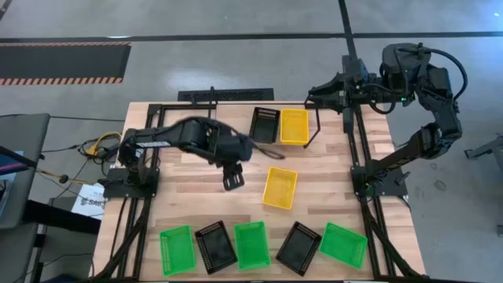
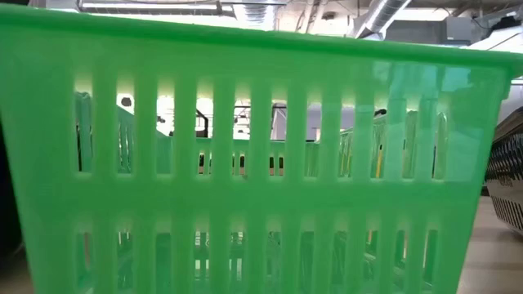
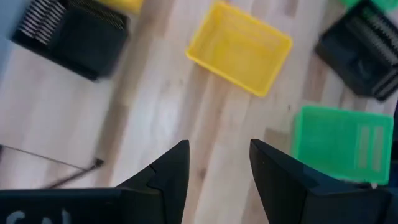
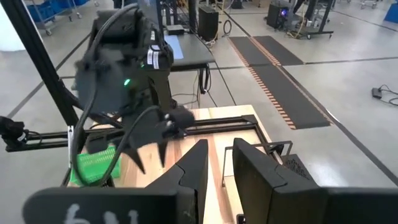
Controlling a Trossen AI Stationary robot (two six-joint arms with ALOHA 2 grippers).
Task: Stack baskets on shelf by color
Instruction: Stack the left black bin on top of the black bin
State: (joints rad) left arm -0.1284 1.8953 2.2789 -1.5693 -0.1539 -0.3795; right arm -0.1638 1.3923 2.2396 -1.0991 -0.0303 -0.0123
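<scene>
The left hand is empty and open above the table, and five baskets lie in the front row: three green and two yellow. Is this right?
No. The front row has three green and two black baskets, as the high view shows. The left hand is indeed empty and open.

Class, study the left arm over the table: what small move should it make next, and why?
Probably move the left hand over the loose yellow basket and lower onto its rim. The hand hangs open and empty above bare wood beside that basket, and another yellow basket already sits at the shelf end. The right hand waits there.
</scene>
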